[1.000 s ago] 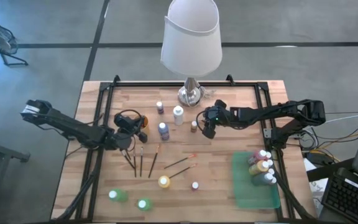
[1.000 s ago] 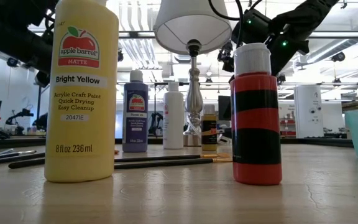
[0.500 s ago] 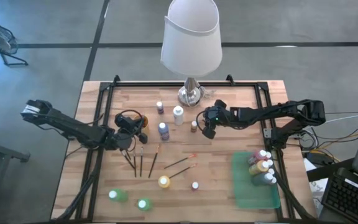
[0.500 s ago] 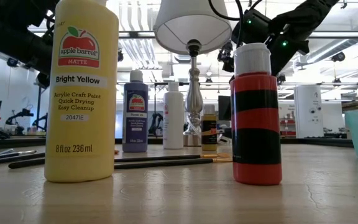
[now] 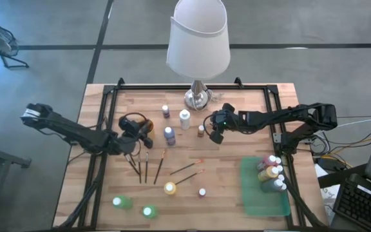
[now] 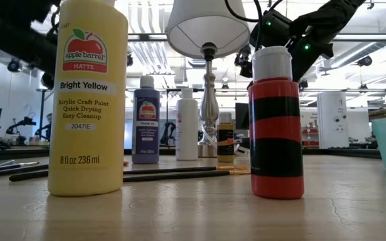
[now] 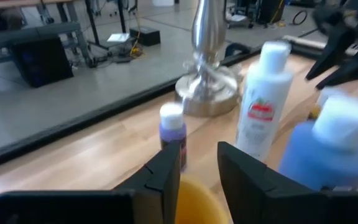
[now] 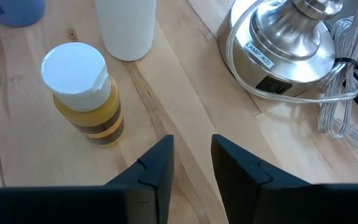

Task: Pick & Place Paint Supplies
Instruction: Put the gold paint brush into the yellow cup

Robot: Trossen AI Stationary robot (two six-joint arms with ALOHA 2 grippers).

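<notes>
A grey concrete floor (image 5: pixel 57 64), crossed by dark seams, is seen around the wooden plank surface (image 5: pixel 230 187). A lamp (image 5: pixel 198 38) with a white shade is stood at the surface's far edge. A keyboard (image 5: pixel 359 207) is glimpsed at the right. Beyond, a workshop is lit by long ceiling lights (image 6: pixel 149 27).

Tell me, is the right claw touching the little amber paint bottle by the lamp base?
Apart. In the right wrist view, bare wood shows between the right claw and the amber paint bottle, which stands free, off to one side.
</notes>
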